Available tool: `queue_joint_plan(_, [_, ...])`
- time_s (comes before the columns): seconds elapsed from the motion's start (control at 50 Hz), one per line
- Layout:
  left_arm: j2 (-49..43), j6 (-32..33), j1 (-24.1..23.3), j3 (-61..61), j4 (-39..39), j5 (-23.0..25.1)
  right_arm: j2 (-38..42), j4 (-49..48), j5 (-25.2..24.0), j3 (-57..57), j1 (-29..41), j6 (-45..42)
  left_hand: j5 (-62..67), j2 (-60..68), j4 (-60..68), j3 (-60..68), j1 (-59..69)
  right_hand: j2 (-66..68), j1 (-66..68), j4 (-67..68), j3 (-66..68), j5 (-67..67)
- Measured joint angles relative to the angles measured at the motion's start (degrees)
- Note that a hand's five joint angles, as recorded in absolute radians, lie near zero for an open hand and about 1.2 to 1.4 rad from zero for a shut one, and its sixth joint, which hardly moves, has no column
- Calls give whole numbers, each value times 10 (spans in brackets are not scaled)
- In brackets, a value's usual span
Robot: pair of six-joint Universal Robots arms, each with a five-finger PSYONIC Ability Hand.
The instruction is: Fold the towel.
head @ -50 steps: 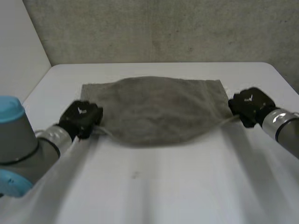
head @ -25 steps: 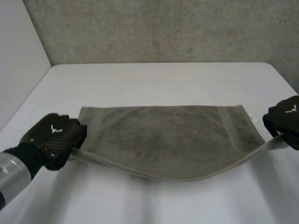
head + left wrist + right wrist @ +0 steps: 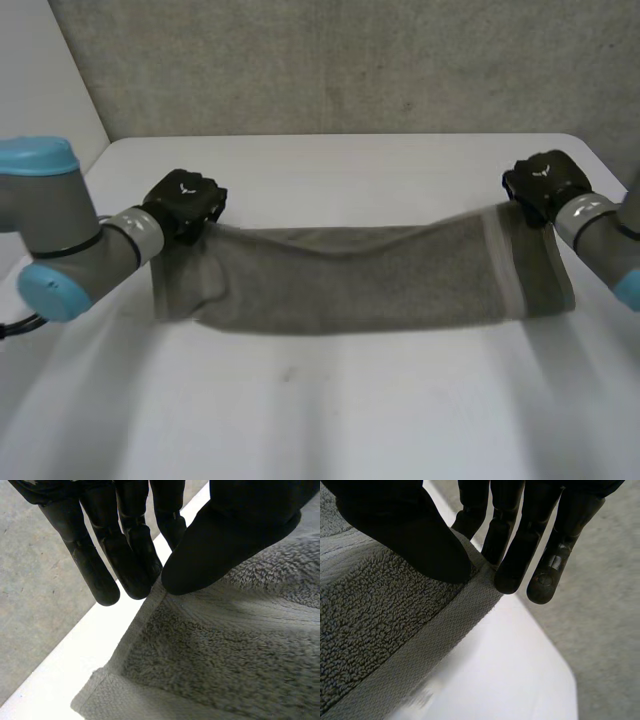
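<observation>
Both left robot hand (image 3: pixel 185 203) and right robot hand (image 3: pixel 540 182) pinch corners of the sagging grey towel (image 3: pixel 350 280).

The towel (image 3: pixel 350 280), pinched at its ends by the left hand (image 3: pixel 185 200) and right hand (image 3: pixel 543 182), bars the way between them. Beyond both hands' fingertips bare table (image 3: pixel 350 160) runs to the wall (image 3: pixel 350 60)

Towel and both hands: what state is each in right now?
Towel: being folded over, held up at both ends of its upper edge and stretched between the hands, with the upper edge sagging in the middle.
Left hand: shut, thumb pinching the towel's edge against the fingers.
Right hand: shut, thumb pinching the towel's hemmed edge against the fingers.
</observation>
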Motion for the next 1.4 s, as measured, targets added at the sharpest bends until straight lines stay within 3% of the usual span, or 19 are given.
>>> queue_joint_plan(0.2, [-109,1,-6,145,-1,-12,67,-64,49,-59,17,11,0,0,0,0,0,-4,-8,-6,-5,-2])
queue_joint_plan(0.24, [-117,1,-8,156,-2,-15,75,-65,52,-64,18,10,-3,-6,-7,-6,-6,-84,-96,-85,-84,-62])
queue_joint_plan(0.28, [-126,1,-11,166,-2,-18,80,-64,53,-66,20,9,-181,-194,-195,-192,-175,-142,-153,-127,-127,-113])
queue_joint_plan(0.3, [-129,1,-12,168,-2,-19,82,-64,54,-66,20,9,-223,-234,-230,-227,-197,-311,-349,-305,-310,-295])
queue_joint_plan(0.32, [-131,1,-13,170,-1,-21,84,-63,54,-65,23,8,-310,-329,-317,-313,-287,-411,-485,-411,-411,-403])
queue_joint_plan(0.36, [-133,1,-15,172,-1,-25,84,-62,55,-64,26,8,-471,-487,-482,-475,-449,-466,-536,-458,-465,-448])
queue_joint_plan(0.38, [-133,1,-16,172,-1,-28,82,-62,55,-63,28,9,-485,-494,-497,-492,-465,-542,-626,-539,-543,-524])
queue_joint_plan(0.44, [-128,-1,-18,170,-2,-38,70,-60,55,-58,33,11,-567,-587,-587,-585,-550,-585,-675,-582,-586,-566])
queue_joint_plan(0.66, [-9,-49,-22,110,-12,-53,-57,-55,53,12,30,50,-576,-601,-601,-600,-562,-597,-692,-597,-599,-576])
queue_joint_plan(0.88, [227,-155,-23,-187,43,-51,-178,39,51,174,1,64,-576,-603,-603,-602,-566,-574,-657,-579,-574,-573])
queue_joint_plan(1.12, [317,-204,-32,-381,185,-53,-180,18,19,283,-47,63,-576,-603,-603,-602,-566,-457,-522,-458,-457,-456])
queue_joint_plan(1.4, [314,-232,-28,-416,233,-55,-116,-93,-7,307,-62,59,-576,-604,-603,-602,-566,-349,-399,-349,-349,-349])
